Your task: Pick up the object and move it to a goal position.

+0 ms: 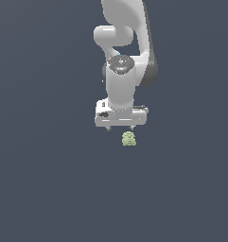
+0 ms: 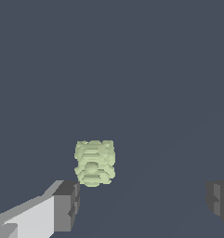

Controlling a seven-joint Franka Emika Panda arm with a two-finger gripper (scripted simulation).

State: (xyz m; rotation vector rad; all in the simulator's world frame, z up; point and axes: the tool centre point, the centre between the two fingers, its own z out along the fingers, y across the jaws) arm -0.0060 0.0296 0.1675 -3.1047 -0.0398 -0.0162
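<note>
The object point(image 1: 128, 139) is a tiny pale yellow-green bumpy lump resting on the dark grey floor. My white gripper point(image 1: 120, 128) hangs just above and slightly behind it, fingers pointing down and spread wide, holding nothing. In the wrist view the object point(image 2: 95, 162) lies ahead of the two dark fingertips point(image 2: 67, 204), nearer one of them, and does not sit between them. The gripper point(image 2: 143, 202) is open, far wider than the object.
The white arm point(image 1: 125, 47) rises behind the gripper toward the top of the exterior view. A uniform dark grey surface point(image 1: 49, 189) extends all around; no other item shows.
</note>
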